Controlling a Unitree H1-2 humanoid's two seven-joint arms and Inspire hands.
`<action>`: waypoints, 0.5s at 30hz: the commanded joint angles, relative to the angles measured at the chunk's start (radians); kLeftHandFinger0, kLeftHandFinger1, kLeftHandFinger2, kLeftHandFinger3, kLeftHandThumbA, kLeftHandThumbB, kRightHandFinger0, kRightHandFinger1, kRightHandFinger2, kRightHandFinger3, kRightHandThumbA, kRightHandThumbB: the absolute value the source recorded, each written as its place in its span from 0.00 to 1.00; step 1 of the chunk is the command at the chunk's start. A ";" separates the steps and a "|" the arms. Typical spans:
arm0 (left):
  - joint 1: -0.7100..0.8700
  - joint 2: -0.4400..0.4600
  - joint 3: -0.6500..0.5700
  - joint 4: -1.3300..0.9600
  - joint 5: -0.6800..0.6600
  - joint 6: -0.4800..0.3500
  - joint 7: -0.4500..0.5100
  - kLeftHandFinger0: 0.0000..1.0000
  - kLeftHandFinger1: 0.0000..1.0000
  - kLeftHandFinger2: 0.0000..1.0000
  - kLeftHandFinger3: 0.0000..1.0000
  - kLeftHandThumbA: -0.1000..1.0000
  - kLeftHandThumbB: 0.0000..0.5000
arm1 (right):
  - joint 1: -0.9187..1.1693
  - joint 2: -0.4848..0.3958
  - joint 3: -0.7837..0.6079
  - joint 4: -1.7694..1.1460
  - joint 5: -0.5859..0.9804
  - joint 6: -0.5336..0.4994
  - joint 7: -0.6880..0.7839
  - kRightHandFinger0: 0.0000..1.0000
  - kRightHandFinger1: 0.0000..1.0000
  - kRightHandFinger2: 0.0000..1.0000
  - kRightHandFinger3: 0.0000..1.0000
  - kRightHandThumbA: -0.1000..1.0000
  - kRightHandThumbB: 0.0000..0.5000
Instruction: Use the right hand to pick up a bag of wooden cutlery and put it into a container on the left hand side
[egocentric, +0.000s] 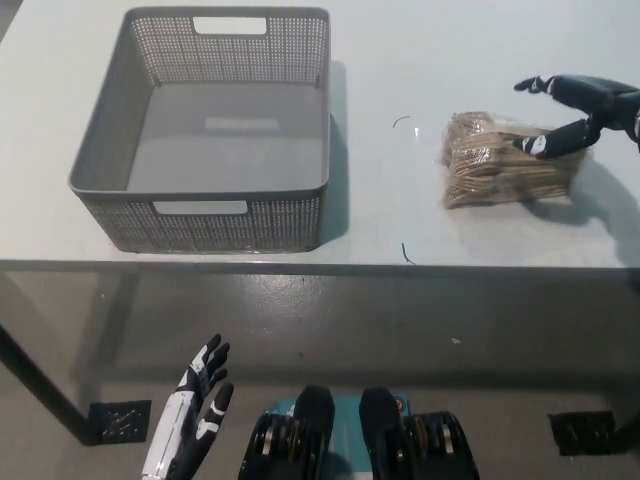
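Hovering spread-fingered and empty over the right end of the cutlery bag (498, 167), which lay on the table (400, 60) well right of the basket (220, 222), the right hand (575, 110) needed to come down squarely astride it before closing, while the left hand (190, 425) was held open just in front of the table.

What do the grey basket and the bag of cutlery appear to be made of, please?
The grey basket looks like matt moulded plastic: fine perforated walls with cut-out handles. The bag seems to be clear, slightly glossy film, faintly reflective, over pale tan pieces that look like wood.
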 joint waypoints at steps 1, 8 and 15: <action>-0.004 0.012 -0.008 -0.021 0.001 -0.039 -0.006 1.00 1.00 1.00 1.00 0.86 0.42 | -0.098 -0.023 0.022 0.024 -0.048 -0.053 0.064 1.00 1.00 1.00 1.00 0.67 1.00; -0.002 0.011 -0.009 -0.025 -0.003 -0.039 -0.014 1.00 1.00 1.00 1.00 0.85 0.45 | -0.117 -0.029 0.048 0.072 -0.060 -0.094 0.092 1.00 1.00 1.00 1.00 0.68 1.00; -0.003 0.016 -0.012 -0.023 -0.005 -0.039 -0.020 1.00 1.00 1.00 1.00 0.85 0.45 | -0.133 -0.023 0.073 0.113 -0.088 -0.103 0.130 1.00 1.00 1.00 1.00 0.65 1.00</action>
